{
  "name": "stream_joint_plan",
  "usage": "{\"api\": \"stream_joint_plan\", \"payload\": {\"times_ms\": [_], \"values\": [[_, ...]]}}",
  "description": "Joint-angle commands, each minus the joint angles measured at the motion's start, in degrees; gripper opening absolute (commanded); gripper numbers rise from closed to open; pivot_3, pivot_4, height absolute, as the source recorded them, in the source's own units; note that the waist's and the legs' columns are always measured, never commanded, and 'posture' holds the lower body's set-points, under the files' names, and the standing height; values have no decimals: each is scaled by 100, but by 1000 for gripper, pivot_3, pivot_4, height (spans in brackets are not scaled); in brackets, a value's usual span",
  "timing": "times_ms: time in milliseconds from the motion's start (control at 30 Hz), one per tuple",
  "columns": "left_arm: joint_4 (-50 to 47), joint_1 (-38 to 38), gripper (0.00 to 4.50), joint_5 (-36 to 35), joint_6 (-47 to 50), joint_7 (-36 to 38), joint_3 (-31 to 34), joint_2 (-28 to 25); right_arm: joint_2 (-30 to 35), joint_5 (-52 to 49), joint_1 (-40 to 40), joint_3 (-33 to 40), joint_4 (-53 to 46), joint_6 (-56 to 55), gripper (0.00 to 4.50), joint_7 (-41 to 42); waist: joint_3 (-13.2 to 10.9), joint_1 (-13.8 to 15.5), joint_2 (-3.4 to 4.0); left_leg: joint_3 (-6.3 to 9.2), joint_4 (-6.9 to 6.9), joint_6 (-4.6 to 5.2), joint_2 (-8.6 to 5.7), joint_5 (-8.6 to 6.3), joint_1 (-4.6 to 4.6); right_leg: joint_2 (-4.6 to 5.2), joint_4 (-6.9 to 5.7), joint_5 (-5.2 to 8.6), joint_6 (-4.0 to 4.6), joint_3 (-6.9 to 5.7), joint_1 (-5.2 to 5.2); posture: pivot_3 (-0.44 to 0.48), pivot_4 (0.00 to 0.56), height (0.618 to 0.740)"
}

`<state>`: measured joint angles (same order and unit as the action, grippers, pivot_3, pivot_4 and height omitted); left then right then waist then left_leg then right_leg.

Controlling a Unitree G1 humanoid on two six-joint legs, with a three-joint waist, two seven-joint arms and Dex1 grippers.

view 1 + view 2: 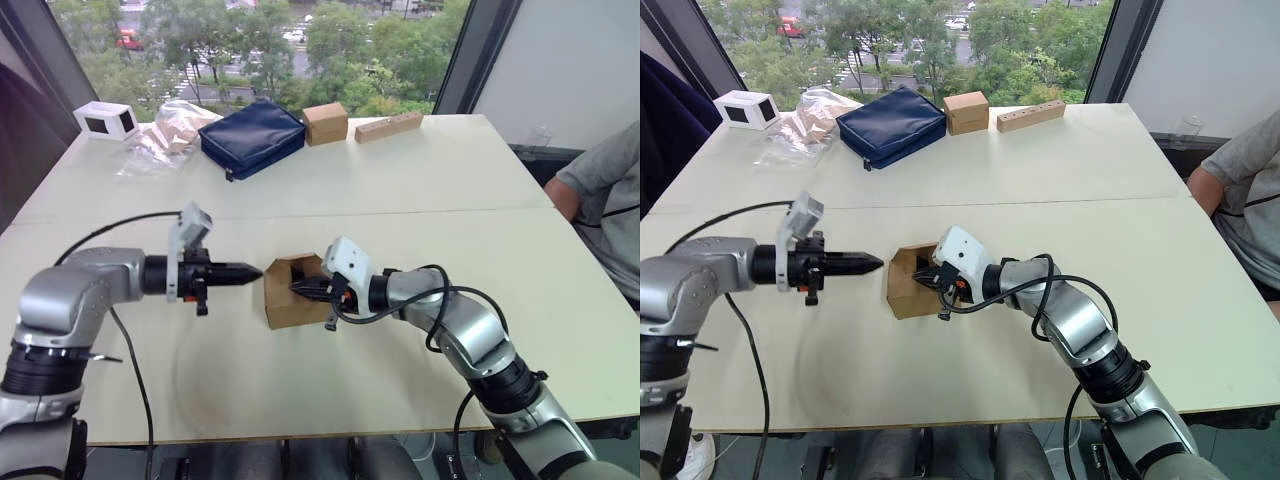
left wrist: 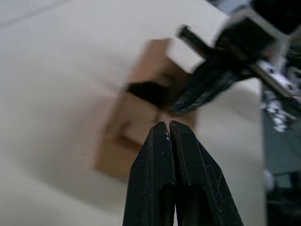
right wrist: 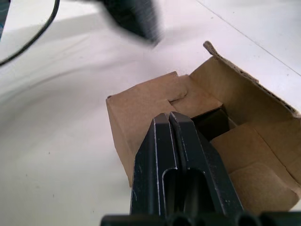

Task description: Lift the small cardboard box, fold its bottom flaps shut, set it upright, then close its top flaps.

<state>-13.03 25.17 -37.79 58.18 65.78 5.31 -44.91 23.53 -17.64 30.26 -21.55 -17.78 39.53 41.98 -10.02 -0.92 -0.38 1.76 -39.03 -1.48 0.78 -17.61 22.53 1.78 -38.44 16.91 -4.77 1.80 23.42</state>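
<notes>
Small brown cardboard box (image 1: 287, 295) sits between grippers. Right gripper (image 1: 300, 288), fingers pressed together, touches box; left gripper (image 1: 252, 271), also pressed together, just beside.

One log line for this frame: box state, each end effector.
small brown cardboard box: on table, flaps open | left end effector: shut, beside box, apart | right end effector: shut, tips at box opening

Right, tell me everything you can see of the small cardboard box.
The small cardboard box is plain brown corrugated card, unmarked, resting on the pale table between the two grippers. Its open end faces up and toward the right gripper, flaps splayed outward, one with a ragged edge, inner flaps partly folded over a dark hollow. The right gripper's shut fingers reach into that opening. The left gripper, also shut, points at its side, apparently just short of it.
</notes>
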Motion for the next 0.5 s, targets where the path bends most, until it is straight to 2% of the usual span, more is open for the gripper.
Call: {"api": "stream_joint_plan", "payload": {"times_ms": [33,500], "values": [[-269,-56,56,-218,85,-246,17,85,-60,14,92,125,-23,-131,0,29,0,3,0,0,0,0,1,0,0,-2,0,0,0,0,1,0,150,740],[-17,-191,56,122,-480,-458,-678,152,-51,-271,33,327,-347,-79,0,129,0,7,0,-1,1,0,0,0,0,-3,1,0,1,0,1,0,150,740]]}}
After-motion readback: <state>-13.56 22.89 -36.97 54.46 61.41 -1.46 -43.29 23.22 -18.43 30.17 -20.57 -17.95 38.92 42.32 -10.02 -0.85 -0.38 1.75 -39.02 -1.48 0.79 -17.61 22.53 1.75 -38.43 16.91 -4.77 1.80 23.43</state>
